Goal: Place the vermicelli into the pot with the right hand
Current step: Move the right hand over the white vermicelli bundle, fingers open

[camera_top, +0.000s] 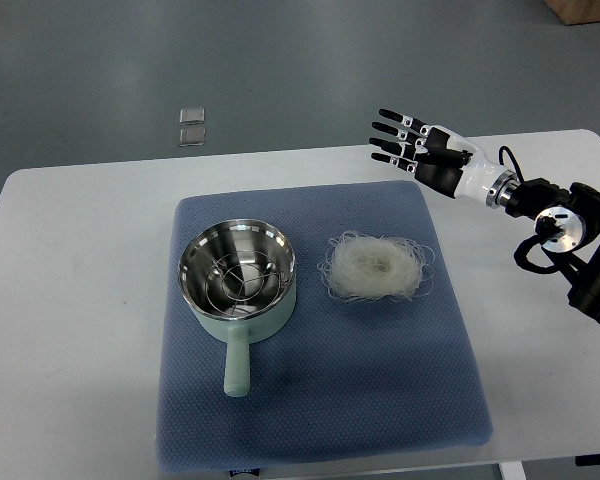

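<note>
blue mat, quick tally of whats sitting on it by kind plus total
Pale green pot with a steel inside and a wire rack: 1
White vermicelli nest: 1
Total on the blue quilted mat: 2
The right hand hovers open past the mat's far right corner, holding nothing.

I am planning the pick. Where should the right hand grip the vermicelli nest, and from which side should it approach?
Probably best from above. The vermicelli nest lies flat on the blue mat, a loose round tangle without a handle or firm edge. The open right hand could descend over its dense middle and close its fingers around the bulk, not around the stray outer strands.
</note>
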Controlling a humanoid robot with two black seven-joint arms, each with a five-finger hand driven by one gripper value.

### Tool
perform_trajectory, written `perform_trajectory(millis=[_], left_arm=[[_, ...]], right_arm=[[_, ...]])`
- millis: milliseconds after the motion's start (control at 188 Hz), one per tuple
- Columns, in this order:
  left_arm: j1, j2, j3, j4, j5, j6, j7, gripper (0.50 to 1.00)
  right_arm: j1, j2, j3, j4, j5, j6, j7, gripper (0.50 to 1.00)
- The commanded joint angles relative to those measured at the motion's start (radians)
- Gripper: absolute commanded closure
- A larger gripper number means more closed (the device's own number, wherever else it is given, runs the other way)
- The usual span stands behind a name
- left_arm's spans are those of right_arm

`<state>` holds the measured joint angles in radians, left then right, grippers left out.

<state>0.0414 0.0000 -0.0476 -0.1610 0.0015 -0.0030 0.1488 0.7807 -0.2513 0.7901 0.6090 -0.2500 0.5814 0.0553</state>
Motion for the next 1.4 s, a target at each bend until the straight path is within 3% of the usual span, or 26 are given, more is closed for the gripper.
perform_trajectory(millis=[0, 377, 690, 908, 1396], left_arm=[[0.000, 0.000, 0.002, -0.002, 0.000, 0.005, 0.000, 0.500], [0.000, 0.000, 0.005, 0.008, 0.000, 0.006, -0.001, 0.500], [0.000, 0.000, 0.003, 0.005, 0.000, 0.008, -0.001, 0.500], [0.000, 0.000, 0.005, 0.009, 0.000, 0.008, -0.001, 0.500], [0.000, 0.000, 0.005, 0.009, 0.000, 0.008, 0.000, 0.500]], right_arm=[[-0.001, 0.001, 0.000, 0.000, 0.000, -0.002, 0.000, 0.570], [0.012, -0.014, -0.023, 0.009, -0.103, 0.000, -0.003, 0.570], [0.018, -0.079, -0.023, 0.179, -0.407, -0.009, 0.003, 0.570], [0.014, -0.123, -0.025, 0.264, -0.632, -0.017, 0.093, 0.570], [0.012, -0.183, -0.130, 0.494, -1.135, -0.029, 0.093, 0.570]])
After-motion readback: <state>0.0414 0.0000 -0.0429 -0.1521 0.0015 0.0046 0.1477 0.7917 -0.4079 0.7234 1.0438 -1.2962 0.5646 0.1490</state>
